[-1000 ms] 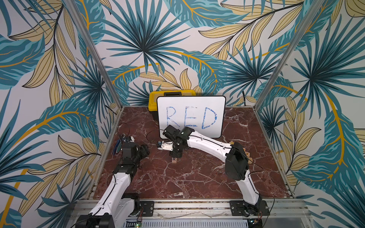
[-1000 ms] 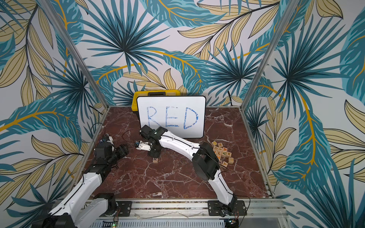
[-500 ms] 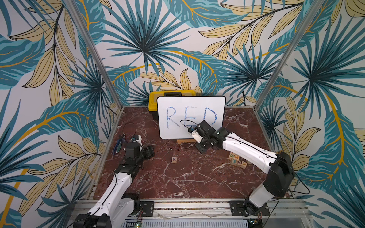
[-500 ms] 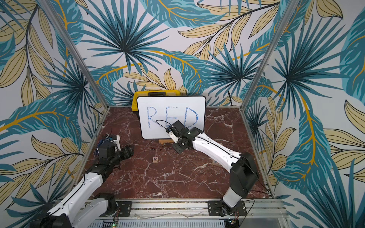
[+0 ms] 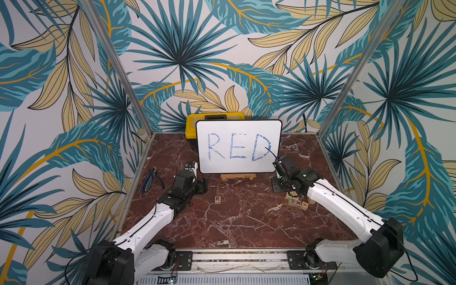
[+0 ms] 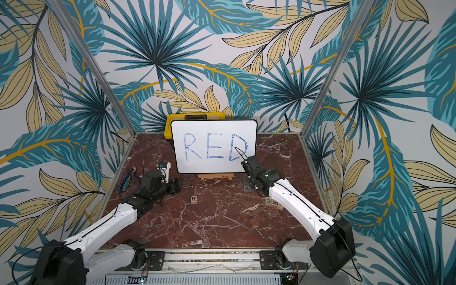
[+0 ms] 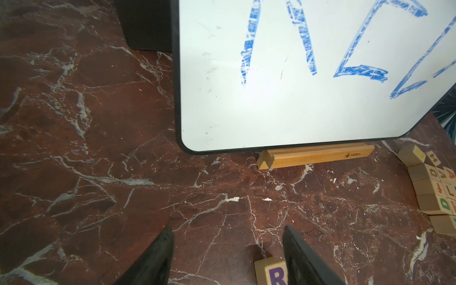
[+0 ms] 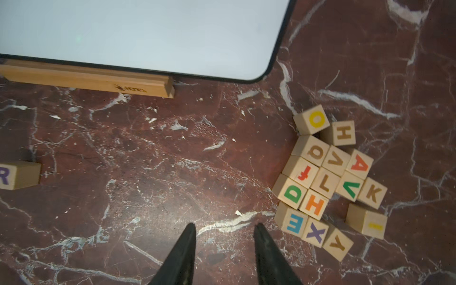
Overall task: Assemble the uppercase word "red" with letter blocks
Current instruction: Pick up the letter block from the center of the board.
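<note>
R block (image 5: pixel 217 199) flat, letter upward

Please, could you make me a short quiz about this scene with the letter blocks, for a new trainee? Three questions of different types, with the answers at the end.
1. True or false: the R block lies alone on the marble tabletop, apart from the pile of letter blocks.
2. Which colour is the letter on the D block? A) red B) green C) purple
3. Fill in: the whiteboard stands in front of a yellow ____.

Key: 1 true; 2 B; 3 toolbox.
</note>
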### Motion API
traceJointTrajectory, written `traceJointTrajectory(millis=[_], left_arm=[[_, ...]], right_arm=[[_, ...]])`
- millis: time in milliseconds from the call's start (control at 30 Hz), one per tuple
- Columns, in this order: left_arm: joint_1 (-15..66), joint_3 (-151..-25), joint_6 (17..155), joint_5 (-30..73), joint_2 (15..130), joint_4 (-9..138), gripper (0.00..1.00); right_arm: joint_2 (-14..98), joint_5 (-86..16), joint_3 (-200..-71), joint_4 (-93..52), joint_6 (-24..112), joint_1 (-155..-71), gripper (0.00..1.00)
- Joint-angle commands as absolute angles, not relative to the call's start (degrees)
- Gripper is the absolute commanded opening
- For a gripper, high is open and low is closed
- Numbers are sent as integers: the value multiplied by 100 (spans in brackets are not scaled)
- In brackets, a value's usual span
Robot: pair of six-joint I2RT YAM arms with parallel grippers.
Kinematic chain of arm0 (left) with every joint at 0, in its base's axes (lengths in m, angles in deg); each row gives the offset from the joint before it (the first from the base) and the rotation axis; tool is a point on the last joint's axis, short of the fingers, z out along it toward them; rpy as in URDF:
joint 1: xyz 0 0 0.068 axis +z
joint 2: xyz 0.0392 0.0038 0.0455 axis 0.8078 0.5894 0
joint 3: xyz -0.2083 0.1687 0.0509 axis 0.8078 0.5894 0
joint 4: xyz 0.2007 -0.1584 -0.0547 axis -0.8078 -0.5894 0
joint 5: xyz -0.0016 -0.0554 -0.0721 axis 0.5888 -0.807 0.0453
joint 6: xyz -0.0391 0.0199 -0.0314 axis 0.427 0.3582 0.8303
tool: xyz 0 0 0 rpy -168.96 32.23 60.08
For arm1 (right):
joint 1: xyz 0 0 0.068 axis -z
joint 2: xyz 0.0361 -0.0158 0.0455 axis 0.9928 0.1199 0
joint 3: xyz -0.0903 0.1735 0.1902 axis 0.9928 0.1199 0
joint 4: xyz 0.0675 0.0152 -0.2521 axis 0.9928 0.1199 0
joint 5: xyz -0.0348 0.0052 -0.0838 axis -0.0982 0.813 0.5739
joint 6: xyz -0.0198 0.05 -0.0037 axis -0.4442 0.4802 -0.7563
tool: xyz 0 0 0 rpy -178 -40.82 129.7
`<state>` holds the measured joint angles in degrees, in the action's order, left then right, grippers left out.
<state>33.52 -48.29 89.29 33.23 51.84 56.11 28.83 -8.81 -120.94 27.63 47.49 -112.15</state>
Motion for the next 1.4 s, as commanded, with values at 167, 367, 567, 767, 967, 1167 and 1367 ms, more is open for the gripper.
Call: traceJointTrajectory(millis=[167,367,567,767,967,1167,1367], left_arm=[[3196,-5196,8788,3398,5503,5890,70],[3190,-5216,8756,3375,5567,5929,70],[3190,-5155,8770,3427,5497,5928,70],[3191,-5198,8801,3429,5619,5936,70],[3190,-5208,8770,3483,5603,5929,70],[3191,-5137,8761,3591,5505,5927,70],[3189,-5203,8745,3610,5566,5922,70]], right_arm=[[2444,-742,-11247,3340,5981,-10792,40],[2220,-585,-10827,3291,6275,-10180,40],[2350,-974,-10713,3042,6154,-9704,38],[2609,-1057,-10698,2863,6010,-9709,35],[3031,-1201,-10589,2472,5897,-9557,35],[3333,-1421,-10603,2165,5747,-9384,35],[3559,-1522,-10601,2009,5625,-9357,35]])
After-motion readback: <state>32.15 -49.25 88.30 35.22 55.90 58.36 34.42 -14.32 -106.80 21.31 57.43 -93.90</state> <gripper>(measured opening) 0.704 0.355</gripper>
